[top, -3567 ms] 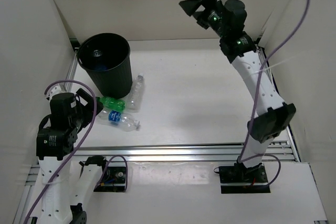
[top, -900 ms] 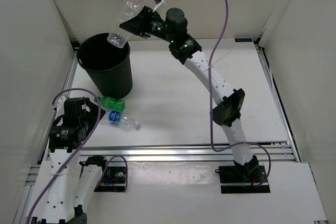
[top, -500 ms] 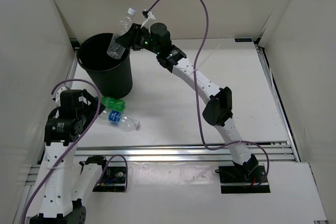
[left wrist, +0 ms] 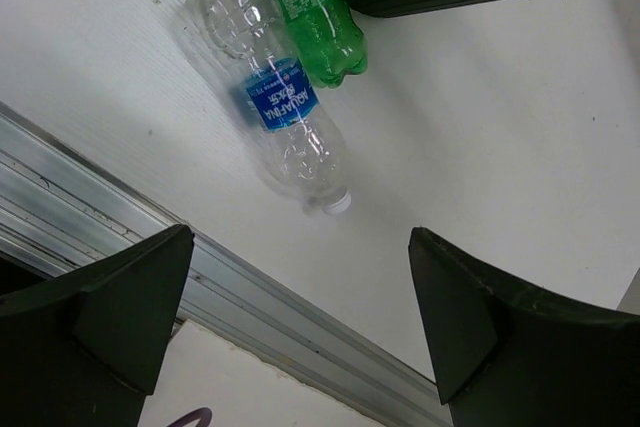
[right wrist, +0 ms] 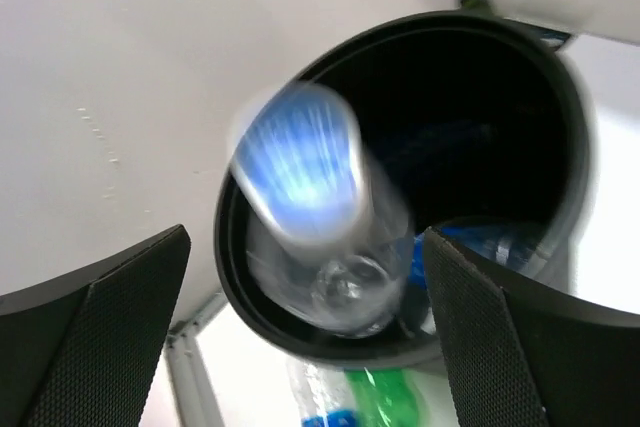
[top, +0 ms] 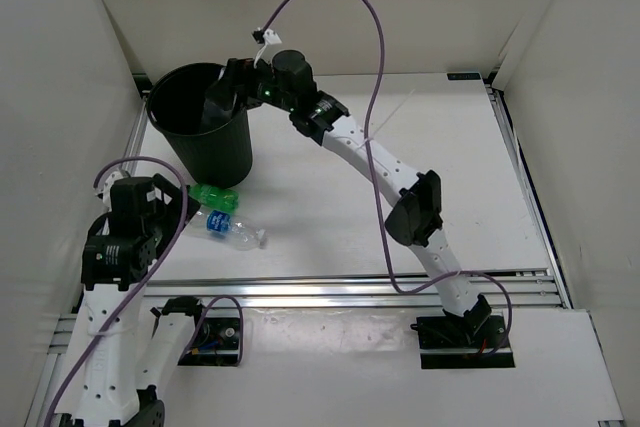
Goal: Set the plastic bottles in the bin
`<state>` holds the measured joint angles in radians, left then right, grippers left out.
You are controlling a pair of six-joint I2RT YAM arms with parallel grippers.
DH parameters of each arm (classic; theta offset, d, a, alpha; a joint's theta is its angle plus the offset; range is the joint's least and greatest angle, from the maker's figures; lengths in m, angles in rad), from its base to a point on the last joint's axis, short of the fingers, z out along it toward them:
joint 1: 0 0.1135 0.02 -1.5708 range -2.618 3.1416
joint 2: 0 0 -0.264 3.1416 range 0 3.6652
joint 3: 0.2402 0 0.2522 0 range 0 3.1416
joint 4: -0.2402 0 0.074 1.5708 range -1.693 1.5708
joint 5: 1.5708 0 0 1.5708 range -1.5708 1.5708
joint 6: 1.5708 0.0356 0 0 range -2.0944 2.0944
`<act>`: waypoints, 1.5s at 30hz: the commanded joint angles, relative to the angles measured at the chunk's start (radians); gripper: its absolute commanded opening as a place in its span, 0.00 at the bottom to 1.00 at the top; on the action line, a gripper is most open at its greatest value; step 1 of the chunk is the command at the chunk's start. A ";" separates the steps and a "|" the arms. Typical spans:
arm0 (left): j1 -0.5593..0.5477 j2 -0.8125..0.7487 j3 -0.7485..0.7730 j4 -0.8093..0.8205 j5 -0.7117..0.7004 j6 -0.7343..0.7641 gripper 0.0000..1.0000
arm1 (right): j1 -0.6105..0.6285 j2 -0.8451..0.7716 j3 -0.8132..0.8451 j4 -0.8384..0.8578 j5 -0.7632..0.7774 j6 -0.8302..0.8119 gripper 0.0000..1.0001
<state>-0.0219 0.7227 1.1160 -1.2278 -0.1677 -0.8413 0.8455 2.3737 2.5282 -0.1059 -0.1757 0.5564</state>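
Observation:
The round black bin (top: 205, 142) stands at the back left of the table. My right gripper (top: 222, 97) hangs over its mouth, jaws open. In the right wrist view a clear bottle without a label (right wrist: 310, 202) shows as a blur between the open fingers, free of them and dropping into the bin (right wrist: 575, 97). A blue-labelled bottle (right wrist: 480, 242) lies inside. A green bottle (top: 215, 196) and a clear bottle (top: 232, 230) lie on the table before the bin. My left gripper (top: 178, 209) is open just left of them, above the clear bottle (left wrist: 285, 132) and green bottle (left wrist: 315, 17).
White walls close the table in on the left, back and right. An aluminium rail (top: 380, 287) runs along the near edge, also seen under my left gripper (left wrist: 200, 277). A purple cable (top: 370, 37) loops over the right arm.
My right gripper lowered over the bin's mouth and opened, letting go of the clear bottle, which now falls into the bin. The left arm shifted slightly.

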 commanded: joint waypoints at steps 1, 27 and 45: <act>-0.004 -0.035 -0.030 -0.004 0.004 -0.028 1.00 | -0.002 -0.221 0.015 -0.014 0.089 -0.114 1.00; 0.034 0.179 -0.565 0.685 0.049 -0.145 1.00 | -0.039 -0.881 -0.464 -0.712 0.185 -0.147 1.00; 0.117 0.270 -0.790 0.886 0.115 -0.078 0.99 | 0.072 -0.912 -0.562 -0.824 0.191 -0.179 1.00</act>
<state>0.0834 1.0252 0.3996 -0.3347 -0.0959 -0.9443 0.9016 1.4960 1.9884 -0.8993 0.0010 0.4072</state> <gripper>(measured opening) 0.987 0.998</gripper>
